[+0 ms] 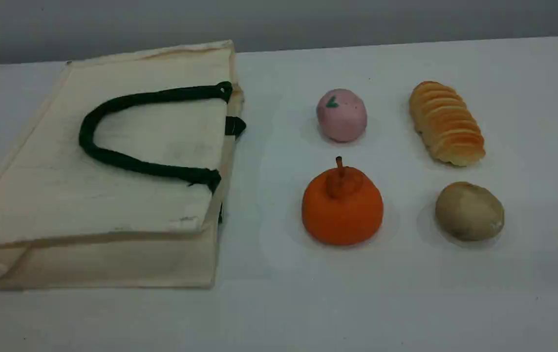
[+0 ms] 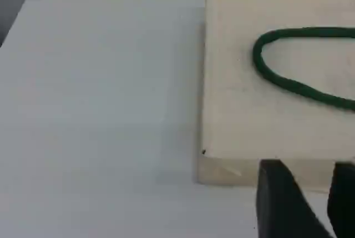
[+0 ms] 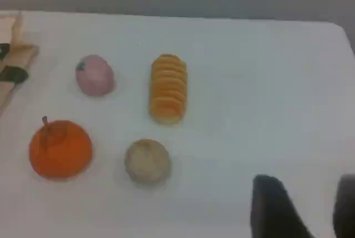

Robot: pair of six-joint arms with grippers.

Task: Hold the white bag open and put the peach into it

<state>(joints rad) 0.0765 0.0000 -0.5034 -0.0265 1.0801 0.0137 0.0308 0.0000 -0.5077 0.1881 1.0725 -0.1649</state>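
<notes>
Scene view: the peach point(image 1: 341, 115) rests on the surface point(image 1: 406, 303) right of the white bag point(image 1: 113, 205), which lies flat with its green handle point(image 1: 152, 169) on top. Also right of the bag are an orange fruit point(image 1: 342, 210), a bread roll point(image 1: 446, 123) and a brown lump point(image 1: 469, 211). My left hand point(image 2: 316, 193), by the bag's edge, and my right hand point(image 3: 319, 204) both have their fingers apart, holding nothing.

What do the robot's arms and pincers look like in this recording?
Very little of them shows. The scene view has no arm in it. Each wrist view shows only two fingertips at its bottom edge. The left pincer and the right pincer both have plain black, matte fingers that widen downward from blunt tops. No cables, markings or arm links are visible.
</notes>
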